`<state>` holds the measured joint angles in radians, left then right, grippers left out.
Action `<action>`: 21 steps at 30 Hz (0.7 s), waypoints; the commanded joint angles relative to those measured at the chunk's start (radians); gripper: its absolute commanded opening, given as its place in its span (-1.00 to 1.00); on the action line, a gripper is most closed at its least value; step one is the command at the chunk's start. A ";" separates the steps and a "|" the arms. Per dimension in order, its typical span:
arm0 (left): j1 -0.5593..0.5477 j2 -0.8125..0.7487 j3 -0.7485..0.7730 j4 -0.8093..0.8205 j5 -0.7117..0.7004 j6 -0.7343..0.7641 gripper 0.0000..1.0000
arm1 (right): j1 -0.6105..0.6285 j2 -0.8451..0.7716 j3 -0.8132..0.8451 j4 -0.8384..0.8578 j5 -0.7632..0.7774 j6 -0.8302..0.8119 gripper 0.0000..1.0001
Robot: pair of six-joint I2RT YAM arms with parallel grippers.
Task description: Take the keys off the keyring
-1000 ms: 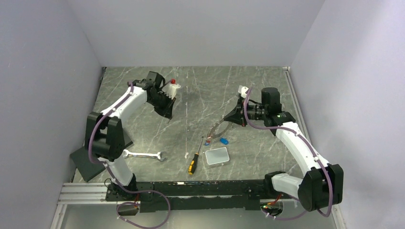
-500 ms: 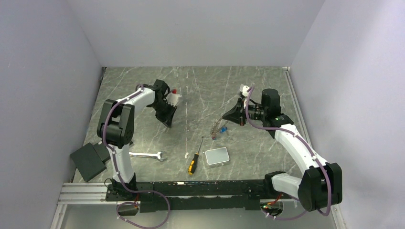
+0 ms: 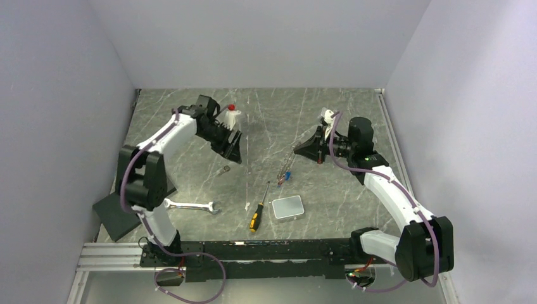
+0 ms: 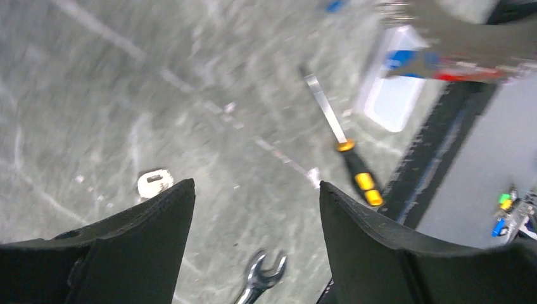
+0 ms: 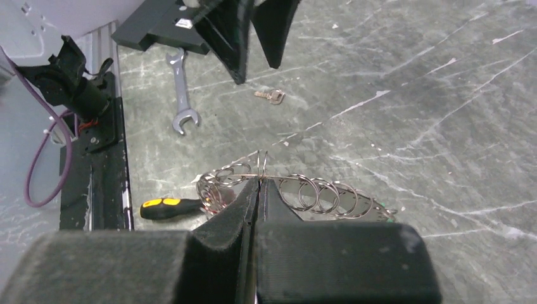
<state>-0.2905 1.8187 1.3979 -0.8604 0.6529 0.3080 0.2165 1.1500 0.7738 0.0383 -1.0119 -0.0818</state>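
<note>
My right gripper [image 5: 259, 182] is shut on the keyring [image 5: 316, 193], a thin metal loop carrying several small rings, and holds it above the table. In the top view the ring hangs from that gripper [image 3: 299, 152] with keys [image 3: 285, 175] dangling under it, a blue tag among them. One loose silvery key [image 3: 223, 170] lies flat on the table. My left gripper [image 3: 234, 155] hovers just above and right of it, jaws open with nothing between them. The left wrist view shows that key [image 4: 154, 182] beside the left finger [image 4: 145, 228].
A yellow-and-black screwdriver [image 3: 256, 212] and a small grey box [image 3: 287, 207] lie near the front middle. A silver wrench [image 3: 190, 205] lies front left, next to a black block [image 3: 117, 215]. Grey walls close in the table on three sides.
My left gripper has opened and swung slightly right, and a key that was not on the table before now lies below it. The right gripper has held the keyring in about the same place.
</note>
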 commanded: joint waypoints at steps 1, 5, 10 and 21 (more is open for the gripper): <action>-0.013 -0.160 -0.002 0.033 0.324 0.010 0.54 | -0.004 -0.002 0.005 0.162 -0.003 0.080 -1.00; -0.096 -0.230 -0.031 0.095 0.360 0.009 0.56 | -0.003 0.016 0.012 0.211 0.036 0.141 -1.00; -0.169 -0.289 -0.083 0.283 0.319 -0.074 0.57 | -0.004 0.036 0.001 0.315 0.083 0.230 -1.00; -0.277 -0.218 -0.066 0.441 0.152 -0.223 0.80 | 0.016 0.046 -0.030 0.446 0.166 0.346 -1.00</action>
<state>-0.5377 1.5810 1.3109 -0.5114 0.8639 0.1551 0.2237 1.1980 0.7483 0.3584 -0.8982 0.2104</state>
